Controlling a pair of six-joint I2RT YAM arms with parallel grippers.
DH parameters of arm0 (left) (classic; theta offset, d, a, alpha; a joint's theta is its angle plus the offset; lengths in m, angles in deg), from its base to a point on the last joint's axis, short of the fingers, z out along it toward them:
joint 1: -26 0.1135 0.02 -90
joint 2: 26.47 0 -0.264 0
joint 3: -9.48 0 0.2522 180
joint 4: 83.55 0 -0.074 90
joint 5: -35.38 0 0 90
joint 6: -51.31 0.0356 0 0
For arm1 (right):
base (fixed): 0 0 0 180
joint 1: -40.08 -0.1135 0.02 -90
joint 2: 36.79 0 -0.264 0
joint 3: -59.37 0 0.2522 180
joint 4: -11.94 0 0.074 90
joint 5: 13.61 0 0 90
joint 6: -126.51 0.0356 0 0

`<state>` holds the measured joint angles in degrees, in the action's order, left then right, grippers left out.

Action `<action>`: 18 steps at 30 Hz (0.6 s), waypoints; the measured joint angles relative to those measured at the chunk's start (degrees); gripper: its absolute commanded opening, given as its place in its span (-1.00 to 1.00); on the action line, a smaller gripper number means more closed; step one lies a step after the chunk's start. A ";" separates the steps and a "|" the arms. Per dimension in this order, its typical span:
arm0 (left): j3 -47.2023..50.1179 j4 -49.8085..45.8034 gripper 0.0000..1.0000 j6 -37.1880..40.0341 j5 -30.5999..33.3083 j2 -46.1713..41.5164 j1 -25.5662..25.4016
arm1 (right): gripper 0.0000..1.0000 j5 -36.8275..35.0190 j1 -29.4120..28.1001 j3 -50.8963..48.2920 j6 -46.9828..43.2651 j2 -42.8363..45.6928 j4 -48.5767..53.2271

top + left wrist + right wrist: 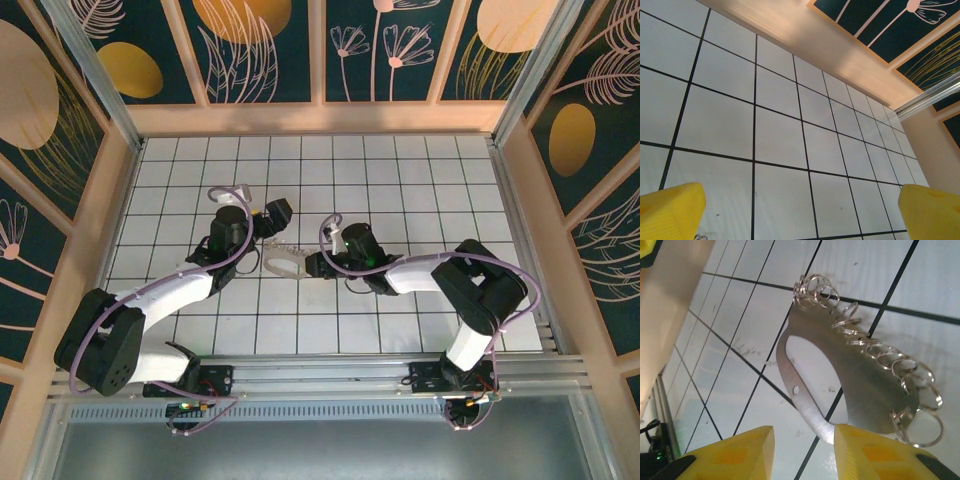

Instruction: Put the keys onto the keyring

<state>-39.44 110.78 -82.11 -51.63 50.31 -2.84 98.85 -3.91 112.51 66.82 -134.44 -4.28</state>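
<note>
While the pale silver oval metal keyring (860,375) carries only bare wire rings (912,375), progress: no key threaded, all threading left.
Keyring place: on white tiles (400,170).
Right gripper (805,440): narrow, straddling its rim; grip unclear.
Left gripper (800,215): wide, empty.

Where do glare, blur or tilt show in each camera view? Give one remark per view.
Right wrist: glare brightens the keyring at its brushed end, and the right gripper's fingertips look soft up close. Left wrist: the grid lines slant, and the left gripper's fingertips are soft-edged. Top external: even light, sharp, keyring tiny.
</note>
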 measured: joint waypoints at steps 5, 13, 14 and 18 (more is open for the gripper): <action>-0.02 0.00 0.97 -0.02 -0.02 0.00 0.00 | -0.24 -1.40 0.07 1.07 -1.95 -0.02 2.32; 0.00 0.00 0.97 -0.22 0.00 0.00 0.00 | -0.25 -1.62 2.29 1.20 -2.84 -1.60 3.30; 0.00 0.00 0.97 -0.22 0.00 0.00 0.00 | -0.26 -1.64 2.47 1.20 -2.97 -1.60 3.37; 0.00 0.00 0.97 -0.22 0.00 0.00 0.00 | -0.29 -1.86 2.54 1.20 -3.30 -1.60 3.67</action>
<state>-39.44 110.78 -82.33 -51.63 50.31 -2.84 96.99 -1.37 113.71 63.52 -136.03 -0.61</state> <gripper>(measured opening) 0.985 0.362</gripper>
